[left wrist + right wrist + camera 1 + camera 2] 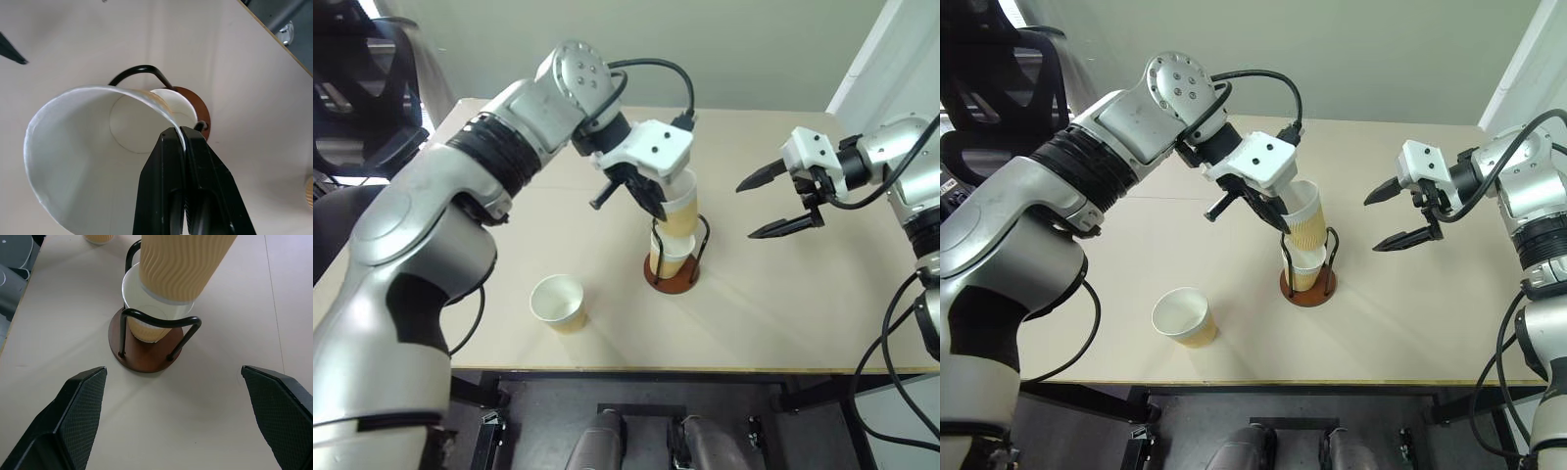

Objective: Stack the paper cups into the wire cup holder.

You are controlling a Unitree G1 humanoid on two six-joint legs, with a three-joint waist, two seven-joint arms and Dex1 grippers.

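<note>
Three tan ribbed paper cups: one in the black-wire, brown-based cup holder (673, 272), one (559, 302) loose on the beige table (783, 304). Left gripper (183, 142) pinches the third cup's (677, 211) rim above the holder; right gripper (766, 204) hangs wide open, empty.

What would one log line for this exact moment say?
left end effector: shut on held cup | over cup in wire cup holder | right end effector: open

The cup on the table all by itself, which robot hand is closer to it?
Left. The left gripper is above the wire cup holder, nearer the lone cup. The right gripper hangs beyond the holder.
</note>
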